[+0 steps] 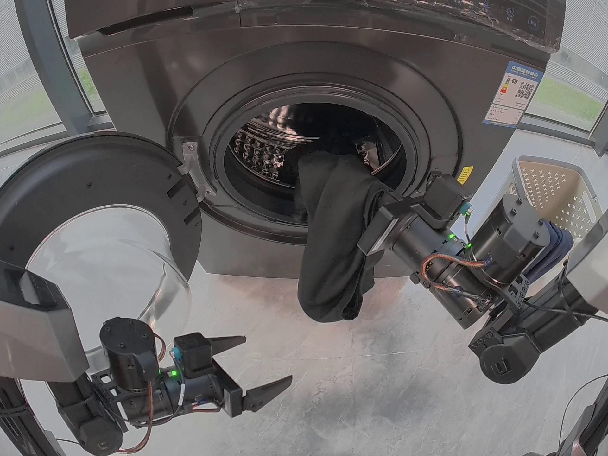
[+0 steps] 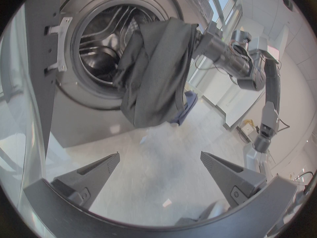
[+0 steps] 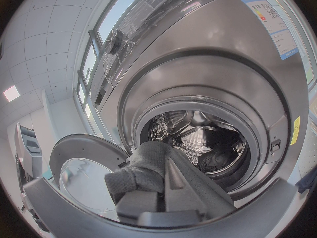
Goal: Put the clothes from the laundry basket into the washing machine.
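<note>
The washing machine [image 1: 304, 64] stands with its round door [image 1: 95, 178] swung open to the left. My right gripper [image 1: 380, 213] is at the drum's opening, shut on a dark garment [image 1: 332, 235]. The cloth is bunched between the fingers [image 3: 178, 182] and hangs over the rim towards the floor. More dark clothing [image 3: 218, 156] lies inside the drum. The white laundry basket [image 1: 557, 191] stands at the right with blue clothes [image 1: 554, 245] in it. My left gripper [image 1: 267, 359] is open and holds nothing, low over the floor in front of the door.
The glass bowl of the open door [image 1: 107, 267] bulges out close to my left arm. Grey tiled floor [image 1: 380, 375] lies in front of the machine. Windows run behind the machine on both sides.
</note>
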Robot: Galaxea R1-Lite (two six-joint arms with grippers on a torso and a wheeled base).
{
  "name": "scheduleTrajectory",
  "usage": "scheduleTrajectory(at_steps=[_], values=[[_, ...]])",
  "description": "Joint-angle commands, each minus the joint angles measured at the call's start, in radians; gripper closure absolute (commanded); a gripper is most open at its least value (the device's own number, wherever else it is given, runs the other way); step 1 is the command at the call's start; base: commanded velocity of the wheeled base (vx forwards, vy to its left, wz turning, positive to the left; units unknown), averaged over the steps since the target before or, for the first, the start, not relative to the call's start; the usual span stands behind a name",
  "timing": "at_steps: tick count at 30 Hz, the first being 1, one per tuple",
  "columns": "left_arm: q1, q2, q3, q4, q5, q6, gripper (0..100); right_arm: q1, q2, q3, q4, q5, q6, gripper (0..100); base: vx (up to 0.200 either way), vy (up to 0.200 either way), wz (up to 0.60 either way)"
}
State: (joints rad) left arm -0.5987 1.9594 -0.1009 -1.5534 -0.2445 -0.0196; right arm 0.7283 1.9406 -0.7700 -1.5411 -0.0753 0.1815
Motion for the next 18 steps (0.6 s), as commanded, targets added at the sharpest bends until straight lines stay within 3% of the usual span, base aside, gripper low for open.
scheduleTrajectory(at_steps=[1, 6, 18], values=[[-0.004, 0.0, -0.201, 0.001, -0.001, -0.019, 0, 0.002, 0.003, 0.026, -0.001, 0.0, 0.0, 100, 0.0, 0.0, 0.0], [-0.042, 0.0, -0.372, 0.003, -0.003, -0.063, 0, 0.002, 0.009, 0.044, -0.001, 0.0, 0.0, 100, 0.0, 0.0, 0.0], [-0.09, 0.053, -0.464, 0.001, -0.003, -0.065, 0, 0.029, 0.017, 0.038, -0.001, -0.001, -0.002, 100, 0.0, 0.0, 0.0]])
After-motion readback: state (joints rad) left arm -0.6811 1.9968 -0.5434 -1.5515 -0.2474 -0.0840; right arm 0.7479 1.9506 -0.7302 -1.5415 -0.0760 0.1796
